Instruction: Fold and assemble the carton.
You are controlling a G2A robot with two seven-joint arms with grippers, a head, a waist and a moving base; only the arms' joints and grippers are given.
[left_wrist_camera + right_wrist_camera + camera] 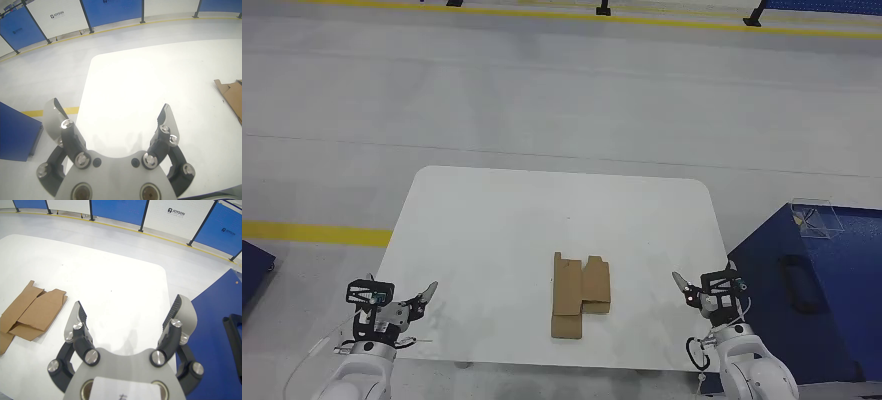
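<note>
A flattened brown carton point(580, 293) lies on the white table point(492, 230), a little right of centre and near the front edge. Its flaps are folded flat; the carton point(32, 313) looks the same in the right wrist view, and one corner of the carton point(231, 94) shows in the left wrist view. My left gripper point(401, 296) hovers open at the table's front left corner, well apart from the carton. My right gripper point(704, 280) hovers open at the front right edge, also clear of it. Nothing is between either pair of fingers point(165, 115) point(80, 313).
A blue box point(817, 290) with a black handle stands close to the table's right side, beside the right arm. Another blue object point(17, 132) sits on the floor off the table's left side. Yellow floor lines and blue and white panels lie beyond.
</note>
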